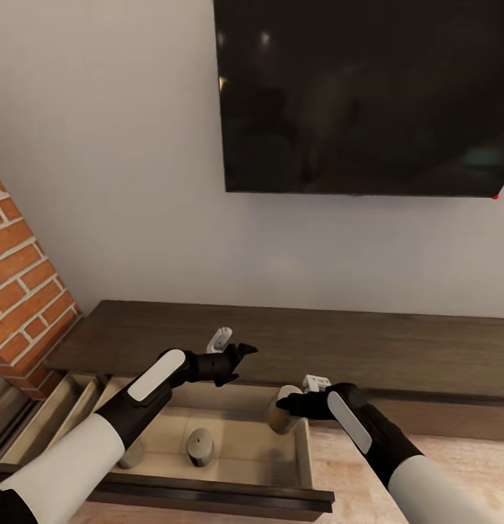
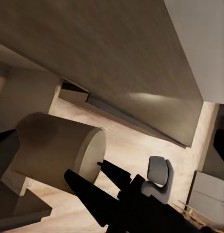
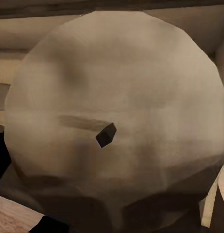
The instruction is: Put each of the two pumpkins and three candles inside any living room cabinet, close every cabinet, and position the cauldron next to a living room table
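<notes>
Right claw (image 1: 286, 405) clamped on a candle (image 1: 282, 409) at lower centre, over the open cabinet drawer (image 1: 304, 451); next, lower and release inside.

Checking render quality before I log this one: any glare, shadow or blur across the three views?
Head view: faint reflections on the black TV; the open drawer is unevenly lit, two candles in it grey with shade. Left wrist view: a soft sheen on the cabinet top. Right wrist view: the held candle looms close, soft and blotchy.
</notes>
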Controlling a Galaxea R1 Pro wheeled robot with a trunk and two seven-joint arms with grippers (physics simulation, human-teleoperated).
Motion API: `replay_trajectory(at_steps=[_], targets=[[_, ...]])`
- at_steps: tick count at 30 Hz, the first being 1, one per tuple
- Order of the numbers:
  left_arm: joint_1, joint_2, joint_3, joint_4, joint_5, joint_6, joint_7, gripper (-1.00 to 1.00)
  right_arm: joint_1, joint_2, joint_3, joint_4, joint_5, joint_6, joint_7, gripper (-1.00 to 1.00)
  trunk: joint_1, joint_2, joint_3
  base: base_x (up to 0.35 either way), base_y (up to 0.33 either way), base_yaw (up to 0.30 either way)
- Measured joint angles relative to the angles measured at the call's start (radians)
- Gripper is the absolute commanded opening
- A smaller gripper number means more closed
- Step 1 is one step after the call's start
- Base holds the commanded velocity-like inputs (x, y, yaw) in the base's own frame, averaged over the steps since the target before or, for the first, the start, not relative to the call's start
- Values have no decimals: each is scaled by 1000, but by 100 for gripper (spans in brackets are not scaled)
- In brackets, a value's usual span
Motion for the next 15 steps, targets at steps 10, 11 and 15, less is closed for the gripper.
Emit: replay_trajectory(at_steps=[10,11,15], targets=[[0,7,0,2,0,1,0,100,0,117,134,160,98,-167,-129,-100,0,0,0,0,104,0],[0,8,0,2,0,1,0,100,0,129,136,171,101,-174,-156,-100,0,0,0,0,8,0],[0,9,0,2,0,2,1,100,0,165,141,203,107,-198,-213,-100,0,0,0,0,2,0]])
